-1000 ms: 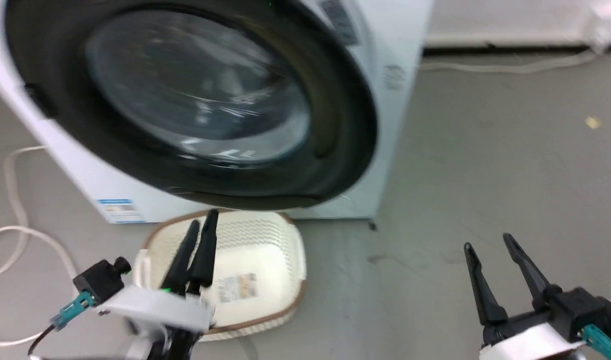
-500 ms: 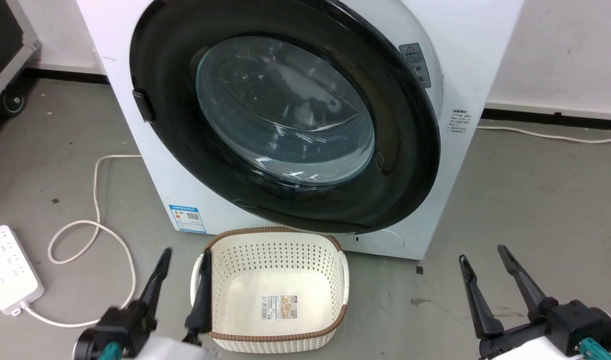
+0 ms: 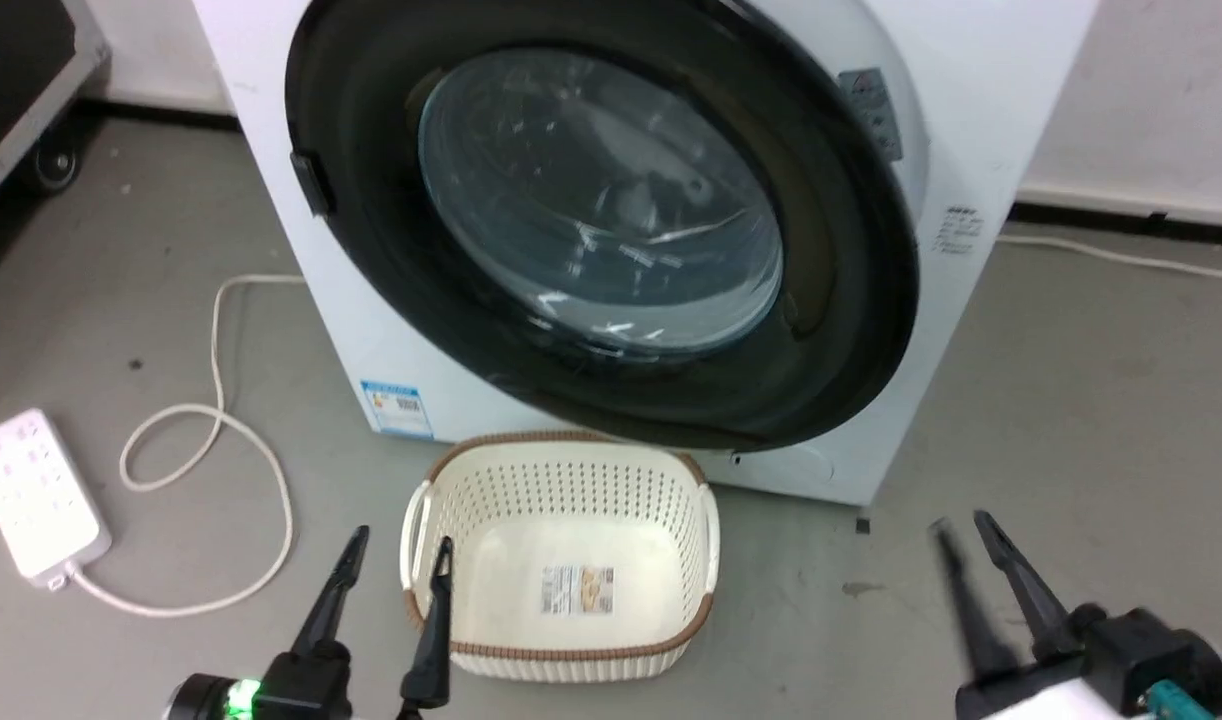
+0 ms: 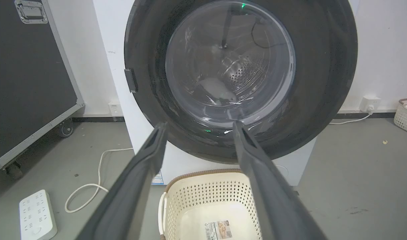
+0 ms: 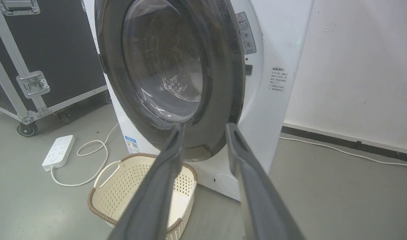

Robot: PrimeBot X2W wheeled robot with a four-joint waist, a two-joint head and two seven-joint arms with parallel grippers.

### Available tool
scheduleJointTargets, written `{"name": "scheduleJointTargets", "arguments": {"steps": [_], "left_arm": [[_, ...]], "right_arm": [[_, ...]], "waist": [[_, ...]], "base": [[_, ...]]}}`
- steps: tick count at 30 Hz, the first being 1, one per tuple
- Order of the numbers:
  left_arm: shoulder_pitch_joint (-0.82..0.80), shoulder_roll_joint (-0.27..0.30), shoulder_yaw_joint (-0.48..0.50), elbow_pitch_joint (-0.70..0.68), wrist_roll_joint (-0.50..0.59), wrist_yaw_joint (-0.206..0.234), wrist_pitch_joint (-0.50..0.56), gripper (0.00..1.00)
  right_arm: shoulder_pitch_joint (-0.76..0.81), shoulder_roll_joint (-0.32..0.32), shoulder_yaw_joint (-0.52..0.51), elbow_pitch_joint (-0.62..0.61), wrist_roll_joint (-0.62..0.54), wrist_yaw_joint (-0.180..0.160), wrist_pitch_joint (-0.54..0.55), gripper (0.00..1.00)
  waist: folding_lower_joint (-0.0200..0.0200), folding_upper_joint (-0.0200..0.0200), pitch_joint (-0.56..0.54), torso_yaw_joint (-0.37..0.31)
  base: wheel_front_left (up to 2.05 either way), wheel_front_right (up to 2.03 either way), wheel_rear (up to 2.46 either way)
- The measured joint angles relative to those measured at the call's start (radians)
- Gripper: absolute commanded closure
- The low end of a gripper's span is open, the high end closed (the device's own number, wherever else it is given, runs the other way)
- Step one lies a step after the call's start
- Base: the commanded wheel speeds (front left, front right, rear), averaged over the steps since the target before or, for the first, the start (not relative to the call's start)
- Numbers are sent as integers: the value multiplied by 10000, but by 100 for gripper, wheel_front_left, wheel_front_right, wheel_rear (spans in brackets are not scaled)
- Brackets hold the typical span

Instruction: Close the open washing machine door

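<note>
A: Grippers first, quick?

B: Left gripper: fingers spread wide, nothing betw. them, low by the floor. In the head view one finger crosses the rim of the basket; touching or not, can't tell. Right gripper: also parted, a bit narrower, holding nothing, over bare floor off to the right, somewhat blurred.

A: And the door?

B: The washing machine door stands open, its right edge out from the front of the washing machine. Its black rim is out in front of the opening, and the drum shows thru the glass in the left wrist view. I can't make out any gap at the tab on its left edge.

A: So done?

B: No, not yet. Still a swing left to make, as far as I can see. The latch hasn't caught. Both grippers are well apart from the door, neither touching it.

A: Anything left?

B: A push on the rim at the free right edge, until it's latched. So the whole closing.
</note>
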Motion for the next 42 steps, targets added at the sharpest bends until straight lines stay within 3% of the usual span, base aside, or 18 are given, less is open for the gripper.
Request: {"name": "scheduleJointTargets", "arguments": {"steps": [4,13,22,28,35,42], "left_arm": [[-161,-236,-82,132,163,-75,0,0],[-1059,-671,-353,341,332,-247,2,0],[-1564,-907,-520,378,560,-153,2,0],[-1826,-1014,-667,368,556,-67,0,0],[-1904,-1085,-685,360,487,-42,0,0],[-2021,-1093,-669,399,454,15,0,0]], "right_arm": [[-358,-238,230,-69,125,0,0,100],[-3358,-2485,1948,639,1151,2,646,100],[-6394,-3921,2491,2314,2447,33,1413,100],[-7581,-4389,2625,3501,2963,27,1498,100],[-8837,-4385,2362,4819,3243,107,1814,100],[-9065,-3990,2242,5636,3081,132,1398,100]], "waist": [[0,0,411,166],[2,0,1805,807],[3,0,2929,1569],[1,0,3345,1900],[0,0,3639,2022],[0,0,3498,1997]], "base": [[0,0,0],[0,0,0],[0,0,0],[0,0,0],[0,0,0],[0,0,0]]}}
